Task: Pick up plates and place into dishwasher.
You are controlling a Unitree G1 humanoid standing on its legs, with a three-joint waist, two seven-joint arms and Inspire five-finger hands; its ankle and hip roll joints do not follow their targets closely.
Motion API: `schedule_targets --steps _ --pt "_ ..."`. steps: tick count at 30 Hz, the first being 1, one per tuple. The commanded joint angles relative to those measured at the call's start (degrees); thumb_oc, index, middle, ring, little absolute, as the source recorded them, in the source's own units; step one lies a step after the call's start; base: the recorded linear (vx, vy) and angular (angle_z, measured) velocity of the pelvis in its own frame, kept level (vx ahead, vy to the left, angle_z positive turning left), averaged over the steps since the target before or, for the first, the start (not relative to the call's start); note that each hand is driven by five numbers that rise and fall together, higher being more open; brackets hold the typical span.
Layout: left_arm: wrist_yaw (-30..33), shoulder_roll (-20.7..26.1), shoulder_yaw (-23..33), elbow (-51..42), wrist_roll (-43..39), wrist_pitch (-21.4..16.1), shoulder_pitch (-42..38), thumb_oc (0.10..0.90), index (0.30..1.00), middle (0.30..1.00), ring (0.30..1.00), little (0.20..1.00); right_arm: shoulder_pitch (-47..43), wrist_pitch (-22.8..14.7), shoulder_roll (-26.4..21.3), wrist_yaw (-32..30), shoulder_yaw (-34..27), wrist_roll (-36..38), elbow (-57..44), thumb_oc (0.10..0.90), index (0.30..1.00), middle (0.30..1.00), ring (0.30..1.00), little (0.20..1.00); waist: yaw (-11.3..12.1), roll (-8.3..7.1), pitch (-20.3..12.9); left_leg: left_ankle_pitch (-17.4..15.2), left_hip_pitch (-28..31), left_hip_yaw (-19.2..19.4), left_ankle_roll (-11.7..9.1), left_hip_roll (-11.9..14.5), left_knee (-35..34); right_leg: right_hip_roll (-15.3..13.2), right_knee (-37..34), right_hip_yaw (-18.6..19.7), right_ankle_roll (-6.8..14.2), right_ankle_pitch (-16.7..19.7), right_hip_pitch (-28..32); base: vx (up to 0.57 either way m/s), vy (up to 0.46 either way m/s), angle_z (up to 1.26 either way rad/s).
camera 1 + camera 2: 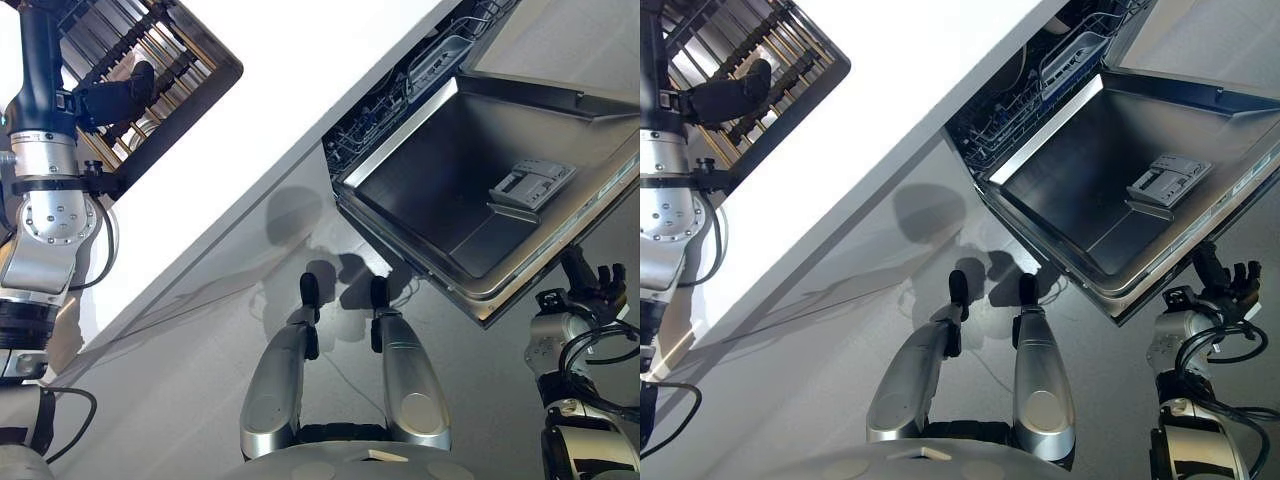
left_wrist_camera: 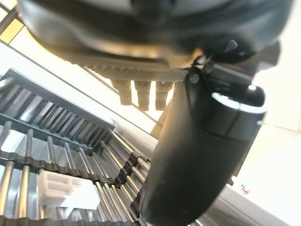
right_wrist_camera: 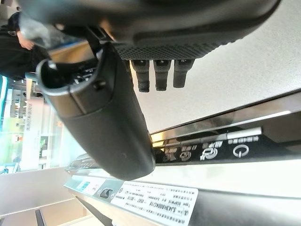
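Note:
A dark dish rack (image 1: 185, 55) with metal bars stands on the white counter (image 1: 290, 80) at the far left. My left hand (image 1: 112, 100) hovers over the rack, open, and holds nothing; the left wrist view shows its thumb (image 2: 202, 155) above the rack bars (image 2: 42, 155). A pale object (image 2: 56, 190) lies among the bars; I cannot tell if it is a plate. The dishwasher (image 1: 400, 90) stands open at the right, its door (image 1: 440, 190) folded down. My right hand (image 1: 597, 287) hangs open just beyond the door's outer edge, holding nothing.
The door's inner face carries a grey detergent box (image 1: 530, 185). Wire baskets (image 1: 1060, 60) show inside the dishwasher under the counter edge. The door's control strip (image 3: 235, 150) runs close past my right hand. Grey floor (image 1: 200, 390) lies below the counter.

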Motion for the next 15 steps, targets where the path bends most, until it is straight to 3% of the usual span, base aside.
schedule_targets --steps 1,3,4,10,15 --pt "1.69 0.34 -0.47 0.34 -1.46 -2.31 -6.32 0.8 0.9 0.9 0.9 0.9 -1.85 0.09 -3.42 6.75 0.04 3.48 1.54 0.8 0.9 0.9 0.9 0.9 0.24 -1.08 -1.46 -5.88 -0.15 0.97 3.11 -4.25 3.58 2.24 -1.48 -1.74 -0.14 1.47 0.01 -0.01 -0.035 0.07" --pt "1.0 0.53 -1.19 0.05 -1.82 -1.61 -7.48 0.8 0.9 0.9 0.9 0.9 -3.13 2.24 -3.42 16.69 0.37 8.86 2.41 0.8 0.9 0.9 0.9 0.9 0.62 -0.79 -1.46 -5.89 -0.51 0.62 3.08 -4.37 3.85 2.07 -1.36 -2.07 -0.23 1.41 -0.19 0.0 -0.034 0.1" --pt "0.43 0.59 -1.35 -0.14 -1.95 -1.27 -7.96 0.8 0.9 0.9 0.9 0.9 -3.6 5.06 -3.01 22.77 0.88 10.89 2.75 0.8 0.9 0.9 0.9 0.9 0.85 -0.68 -1.46 -5.91 -0.61 0.49 3.07 -4.43 3.97 1.99 -1.27 -2.23 -0.29 1.37 -0.27 0.0 -0.031 0.09" --pt "-2.07 0.8 -1.27 -0.37 -2.24 -1.04 -9.7 0.8 0.9 0.9 0.9 0.9 -4.82 16.19 -2.46 46.39 5.18 14.4 4.51 0.8 0.9 0.9 0.9 0.9 1.88 -0.93 -1.46 -5.59 -0.63 -0.22 2.92 -4.56 3.87 1.74 -1.54 -3.1 -0.27 1.54 -0.06 0.0 -0.046 0.03" --pt "-2.27 0.72 -1.68 -0.5 -1.09 -1.59 -10.02 0.8 0.9 0.9 0.9 0.9 -7.06 19.35 -2.38 56.2 12.47 17.26 -8.03 0.8 0.9 0.9 0.9 0.9 2.33 -1.71 -1.46 -5.28 -0.93 -0.58 2.66 -4.16 3.97 1.59 -1.49 -3.52 -0.14 1.65 -0.1 0.02 -0.041 0.0"
